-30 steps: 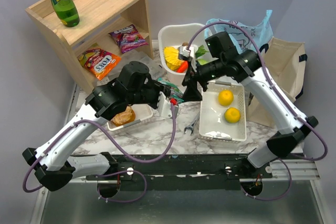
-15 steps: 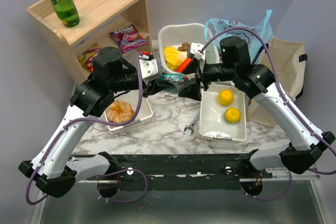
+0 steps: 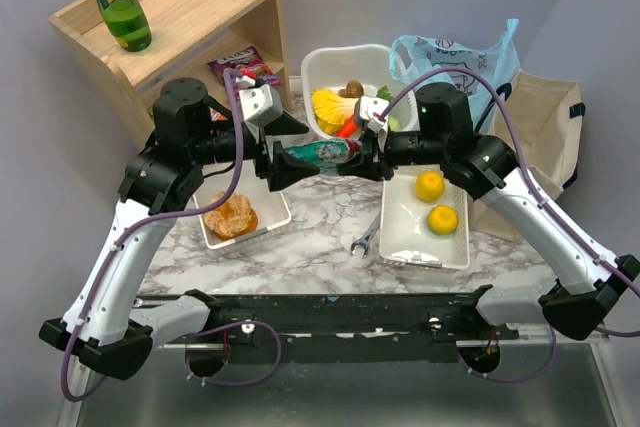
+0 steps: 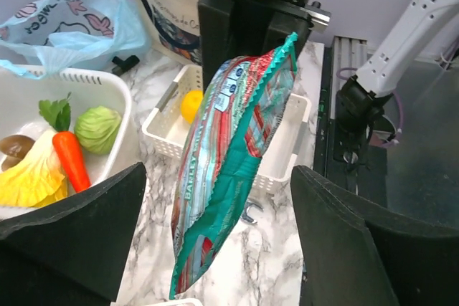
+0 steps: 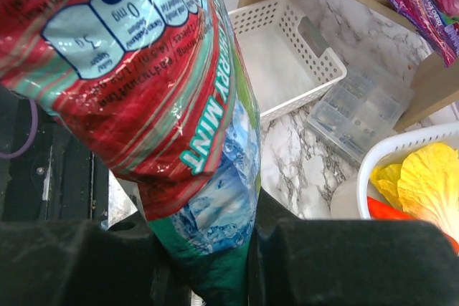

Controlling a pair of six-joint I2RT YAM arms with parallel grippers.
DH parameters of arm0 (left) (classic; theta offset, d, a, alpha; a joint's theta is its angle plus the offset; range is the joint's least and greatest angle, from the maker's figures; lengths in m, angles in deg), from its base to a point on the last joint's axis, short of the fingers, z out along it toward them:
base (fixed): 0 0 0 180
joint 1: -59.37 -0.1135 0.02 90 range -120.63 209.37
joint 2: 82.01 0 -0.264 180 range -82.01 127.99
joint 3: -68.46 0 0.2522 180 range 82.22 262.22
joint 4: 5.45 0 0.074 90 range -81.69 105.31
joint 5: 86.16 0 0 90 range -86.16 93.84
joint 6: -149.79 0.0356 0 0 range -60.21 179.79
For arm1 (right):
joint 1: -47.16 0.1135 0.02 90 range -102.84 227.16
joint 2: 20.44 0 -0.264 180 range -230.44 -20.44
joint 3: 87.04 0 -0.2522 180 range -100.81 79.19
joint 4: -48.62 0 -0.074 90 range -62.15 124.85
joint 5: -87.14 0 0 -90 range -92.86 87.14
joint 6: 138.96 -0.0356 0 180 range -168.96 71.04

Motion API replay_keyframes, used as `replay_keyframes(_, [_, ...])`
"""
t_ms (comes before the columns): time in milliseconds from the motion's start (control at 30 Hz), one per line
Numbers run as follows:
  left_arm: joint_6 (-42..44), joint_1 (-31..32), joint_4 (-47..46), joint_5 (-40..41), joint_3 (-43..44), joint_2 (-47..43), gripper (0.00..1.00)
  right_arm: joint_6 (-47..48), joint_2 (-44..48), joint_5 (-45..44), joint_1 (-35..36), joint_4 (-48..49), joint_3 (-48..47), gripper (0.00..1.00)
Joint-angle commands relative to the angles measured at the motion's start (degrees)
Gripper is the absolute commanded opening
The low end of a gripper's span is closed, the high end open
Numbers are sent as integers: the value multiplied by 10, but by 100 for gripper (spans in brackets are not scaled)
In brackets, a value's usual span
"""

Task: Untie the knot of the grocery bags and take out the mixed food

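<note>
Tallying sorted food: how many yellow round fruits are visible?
2, both in the right-hand white tray: one fruit at its far end, one mid-tray. The bag may hide more.

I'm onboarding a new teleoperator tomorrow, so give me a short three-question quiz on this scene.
1. True or false: the right end effector grips the mint packet.
2. The carrot lies in: A) the white tub, B) the canvas tote, C) the wooden shelf?
3. How many yellow fruits lie in the white tray?
Key: 1 true; 2 A; 3 two.
</note>
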Motion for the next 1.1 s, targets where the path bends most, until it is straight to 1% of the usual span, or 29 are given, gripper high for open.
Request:
replay_keyframes(0, [25,6,42,-52,27,6,84,9,10,20,0,26,-3,10])
replay_keyframes(67, [65,22,66,-36,39,12,85,8,5,27,0,23,-10,10])
replay_keyframes(133, [109,48,87,7,43,13,86,8,1,38,0,19,-16,10])
replay_keyframes(167, [127,59,91,33,42,13,82,8,0,43,0,18,-17,10])
replay_keyframes(233, [146,70,98,50,46,14,59,8,0,44,0,16,-17,10])
replay_keyframes(267, [141,70,97,52,50,14,44,6,-1,42,0,14,-16,11])
replay_keyframes(300, [136,70,99,57,58,14,31,-2,1,34,0,18,-14,14])
replay_keyframes(333, [132,69,104,64,66,14,17,-24,0,22,0,28,-11,23])
replay_keyframes(367, [126,63,111,67,74,13,7,-45,0,-3,0,35,-10,34])
replay_keyframes(400, [120,57,118,75,81,11,0,-64,-3,-26,0,37,-10,50])
replay_keyframes(433, [110,47,124,94,86,9,0,-83,-4,-54,0,35,-10,65])
replay_keyframes(467, [104,36,130,114,90,7,0,-101,-5,-80,-2,34,-8,77])
replay_keyframes(533, [102,17,144,172,97,3,0,-137,-6,-119,-11,31,-3,87])
replay_keyframes(567, [104,12,149,223,98,0,0,-159,-5,-125,-22,31,1,89])
replay_keyframes(633, [118,11,149,342,92,-4,0,-202,-7,-126,-50,32,13,93])
replay_keyframes(700, [136,7,134,455,77,-9,0,-229,-12,-116,-75,33,23,93])
replay_keyframes(800, [183,3,73,594,40,-26,0,-241,-20,-115,-89,37,32,94])
replay_keyframes(867, [219,3,31,652,19,-30,0,-244,-24,-114,-89,43,34,94])
replay_keyframes(967, [274,3,-65,741,-21,-33,0,-244,-35,-102,-90,46,33,94])
replay_keyframes(1067, [337,3,-125,803,-26,-15,0,-244,-45,-96,-89,45,31,94])
